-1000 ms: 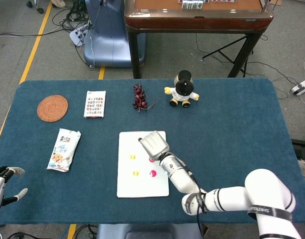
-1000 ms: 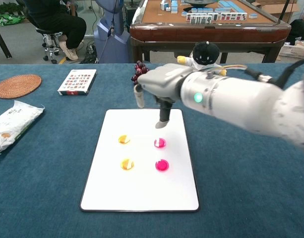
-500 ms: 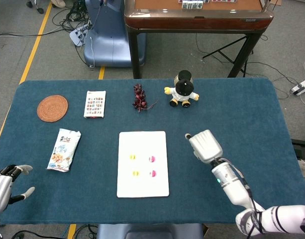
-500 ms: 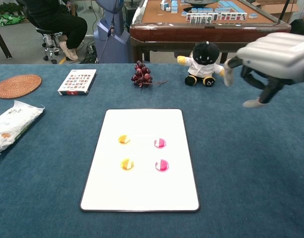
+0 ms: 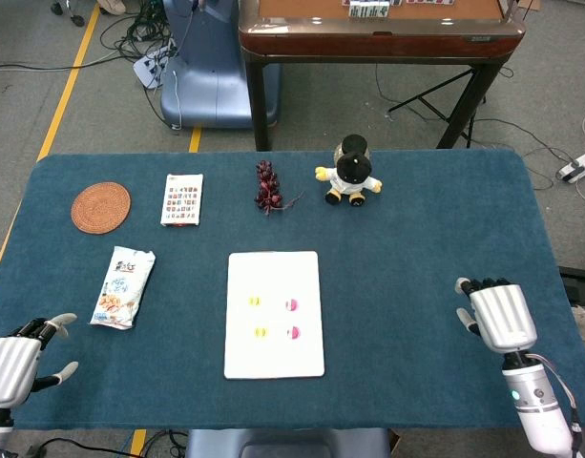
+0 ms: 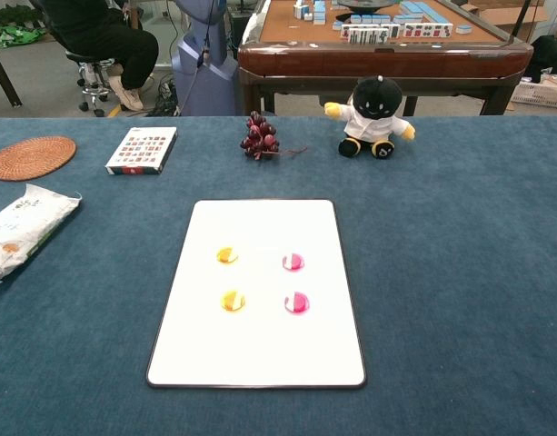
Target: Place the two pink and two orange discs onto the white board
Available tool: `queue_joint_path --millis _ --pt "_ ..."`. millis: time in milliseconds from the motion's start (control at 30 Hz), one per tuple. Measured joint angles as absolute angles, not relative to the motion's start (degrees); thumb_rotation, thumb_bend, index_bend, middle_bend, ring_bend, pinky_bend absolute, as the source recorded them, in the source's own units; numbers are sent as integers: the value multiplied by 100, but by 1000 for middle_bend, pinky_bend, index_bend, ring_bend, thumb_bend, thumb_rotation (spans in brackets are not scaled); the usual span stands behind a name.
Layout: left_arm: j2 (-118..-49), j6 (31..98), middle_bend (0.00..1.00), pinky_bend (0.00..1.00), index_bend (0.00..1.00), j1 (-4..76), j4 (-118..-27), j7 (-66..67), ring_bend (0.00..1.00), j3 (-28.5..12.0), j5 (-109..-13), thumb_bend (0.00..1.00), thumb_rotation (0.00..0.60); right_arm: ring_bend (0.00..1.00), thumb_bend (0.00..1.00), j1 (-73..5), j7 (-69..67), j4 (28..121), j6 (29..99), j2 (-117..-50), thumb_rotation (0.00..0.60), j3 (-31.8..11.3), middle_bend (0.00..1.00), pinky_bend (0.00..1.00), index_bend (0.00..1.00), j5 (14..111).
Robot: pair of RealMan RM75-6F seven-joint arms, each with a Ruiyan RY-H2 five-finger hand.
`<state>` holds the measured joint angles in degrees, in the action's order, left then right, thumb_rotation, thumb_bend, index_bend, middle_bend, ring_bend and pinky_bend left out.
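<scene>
Head view: white board (image 5: 274,314) flat on the blue table (image 5: 416,248), near its front middle. Four discs on the board in a square: two orange discs (image 5: 255,301) (image 5: 260,333) in the left column, two pink discs (image 5: 291,304) (image 5: 293,333) in the right, none touching. Left hand (image 5: 13,361) above the table's near left corner, fingers spread, holding nothing. Right hand (image 5: 497,315) over the near right part of the table, well apart from the board, fingers half curled and empty. Woven coaster (image 5: 100,207), card pack (image 5: 182,198), grapes (image 5: 267,186) and plush toy (image 5: 350,172) along the far side; snack bag (image 5: 124,286) left of the board.

Chest view: board (image 6: 260,345) central, same four discs, orange (image 6: 227,255) (image 6: 233,300) left, pink (image 6: 293,262) (image 6: 297,302) right. Neither hand in frame.
</scene>
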<state>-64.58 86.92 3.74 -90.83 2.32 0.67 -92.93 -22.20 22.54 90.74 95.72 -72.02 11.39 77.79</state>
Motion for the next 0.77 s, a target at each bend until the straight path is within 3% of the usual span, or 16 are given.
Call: queue_joint_path --millis 367,767 --pt "-6556 8728 471 486 362 379 -8970 275 343 72 -9288 165 600 580 174 -1348 1620 8639 9885 -7377 600 918 633 584 543 8112" --pt "-6836 8750 471 494 424 454 -8603 153 344 21 -9325 165 600 576 174 -1035 778 8509 9799 -7133 600 575 629 584 543 8398"
